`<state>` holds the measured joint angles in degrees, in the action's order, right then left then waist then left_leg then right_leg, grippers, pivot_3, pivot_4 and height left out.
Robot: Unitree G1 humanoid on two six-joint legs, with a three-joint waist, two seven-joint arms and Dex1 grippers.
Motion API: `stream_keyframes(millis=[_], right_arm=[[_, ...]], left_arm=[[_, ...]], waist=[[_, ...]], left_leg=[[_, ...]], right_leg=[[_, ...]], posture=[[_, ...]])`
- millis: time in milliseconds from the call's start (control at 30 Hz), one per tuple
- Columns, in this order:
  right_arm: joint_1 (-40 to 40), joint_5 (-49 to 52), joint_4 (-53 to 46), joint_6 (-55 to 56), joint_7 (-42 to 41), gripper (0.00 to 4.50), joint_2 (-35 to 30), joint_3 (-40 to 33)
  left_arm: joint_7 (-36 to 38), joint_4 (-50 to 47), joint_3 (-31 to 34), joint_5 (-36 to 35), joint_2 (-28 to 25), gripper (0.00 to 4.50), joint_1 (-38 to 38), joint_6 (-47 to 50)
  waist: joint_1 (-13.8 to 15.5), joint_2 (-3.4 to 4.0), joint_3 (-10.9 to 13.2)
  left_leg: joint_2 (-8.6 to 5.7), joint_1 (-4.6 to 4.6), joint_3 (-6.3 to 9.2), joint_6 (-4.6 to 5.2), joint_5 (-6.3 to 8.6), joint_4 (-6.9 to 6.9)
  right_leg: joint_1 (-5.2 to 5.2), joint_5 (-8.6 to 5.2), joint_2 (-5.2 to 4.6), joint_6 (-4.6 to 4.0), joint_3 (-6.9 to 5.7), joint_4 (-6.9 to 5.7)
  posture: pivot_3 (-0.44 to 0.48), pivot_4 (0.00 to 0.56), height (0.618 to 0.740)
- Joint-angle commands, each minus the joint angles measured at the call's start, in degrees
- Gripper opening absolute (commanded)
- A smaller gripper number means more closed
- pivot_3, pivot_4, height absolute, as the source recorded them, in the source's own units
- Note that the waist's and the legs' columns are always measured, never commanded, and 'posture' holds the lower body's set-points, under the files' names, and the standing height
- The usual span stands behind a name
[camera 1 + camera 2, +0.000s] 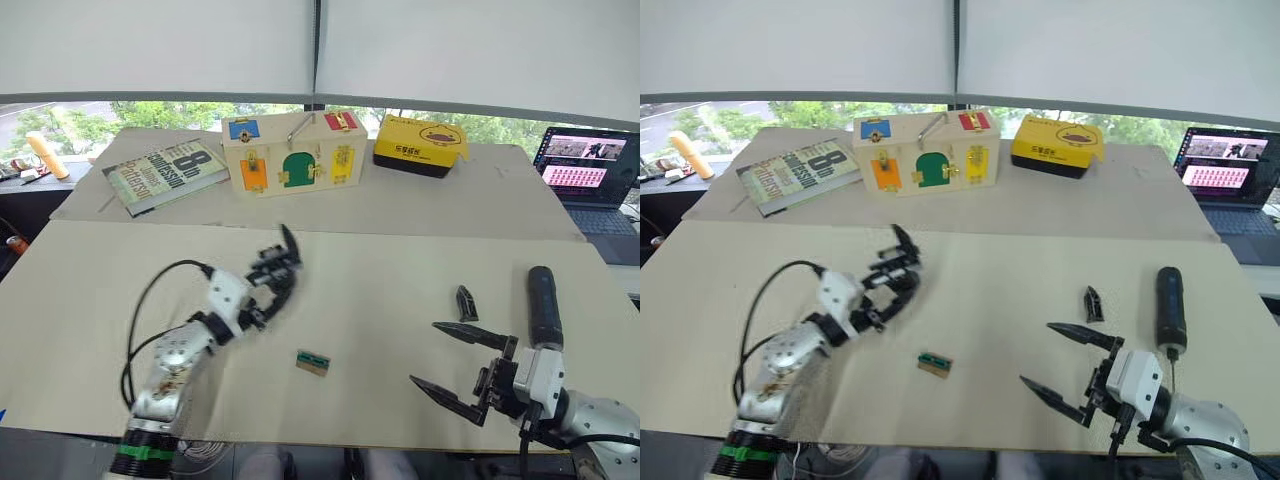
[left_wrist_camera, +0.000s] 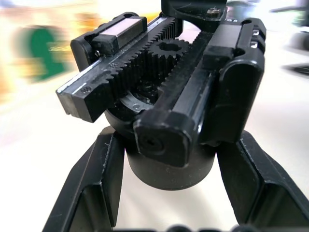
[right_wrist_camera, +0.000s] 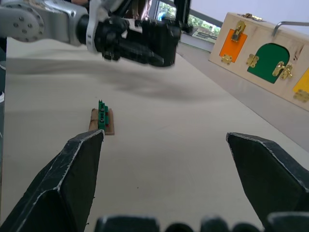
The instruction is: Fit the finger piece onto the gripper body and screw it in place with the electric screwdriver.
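- We see the left gripper (image 1: 268, 290) raised above the table (image 1: 380, 290), its two fingers pinched on the round base of the gripper body (image 2: 166, 106).
- In the left wrist view we note the gripper body's toothed racks and centre gear facing the camera, with the fingers (image 2: 94, 183) pressed against either side of the base.
- The gripper body's single pointed finger sticks up and away from the left wrist in the left eye view.
- We see the right gripper (image 1: 455, 365) raised over the table, jaws spread wide and holding nothing.
- We take the green-and-tan block (image 1: 313, 362) as our landmark; it lies flat on the table between the two grippers.
- The held gripper body is above and to the robot's left of the block, well apart from it.
- The right gripper is to the robot's right of the block, its fingertips pointing towards it.
- The finger piece (image 1: 466, 303) lies on the table to the right of the block and farther from the robot, just beyond the right gripper's upper finger.
- The electric screwdriver (image 1: 543, 305) lies on the table farther right still, near the finger piece but not touching it.
- Well beyond the block we log a wooden latch box (image 1: 293, 152), with a book (image 1: 166, 175) on its left and a yellow box (image 1: 420, 144) on its right.
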<state>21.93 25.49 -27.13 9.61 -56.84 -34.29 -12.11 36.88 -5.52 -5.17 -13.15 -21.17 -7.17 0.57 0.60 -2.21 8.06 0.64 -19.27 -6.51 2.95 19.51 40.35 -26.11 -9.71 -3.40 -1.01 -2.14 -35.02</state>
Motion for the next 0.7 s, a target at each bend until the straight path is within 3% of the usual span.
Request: stream_keyframes(millis=[33, 300, 700], right_arm=[[0.9, 0.04, -2.25, 1.41, 1.24, 4.5, -0.07, -1.85], [4.92, 0.15, -4.29, 1.65, 1.64, 4.5, -0.3, -3.75], [5.37, -0.88, -4.83, 1.67, 2.39, 4.5, -0.26, -2.74]], left_arm=[[0.48, 0.58, -2.13, 1.66, 1.63, 2.3, -3.6, -1.91], [2.67, 6.7, -7.43, 6.23, 2.51, 2.3, -4.84, -1.89], [4.06, 10.64, -7.14, 6.91, 2.27, 2.3, -2.96, -2.09]], waist=[[0.12, 0.02, 0.01], [0.13, 0.09, 0.01], [0.18, 0.42, -0.19]], left_leg=[[0.0, 0.01, 0.02, 0.01, -0.01, 0.0], [0.03, -0.02, 0.03, 0.07, 0.02, 0.05], [0.04, 0.0, 0.04, 0.19, 0.09, 0.13]], right_leg=[[0.0, 0.0, 0.0, -0.01, -0.02, -0.02], [-0.02, 0.0, 0.01, -0.01, -0.03, 0.0], [0.03, -0.01, -0.05, 0.02, 0.01, 0.0]], posture=[[0.0, 0.15, 0.74], [0.0, 0.15, 0.74], [0.0, 0.15, 0.74]])
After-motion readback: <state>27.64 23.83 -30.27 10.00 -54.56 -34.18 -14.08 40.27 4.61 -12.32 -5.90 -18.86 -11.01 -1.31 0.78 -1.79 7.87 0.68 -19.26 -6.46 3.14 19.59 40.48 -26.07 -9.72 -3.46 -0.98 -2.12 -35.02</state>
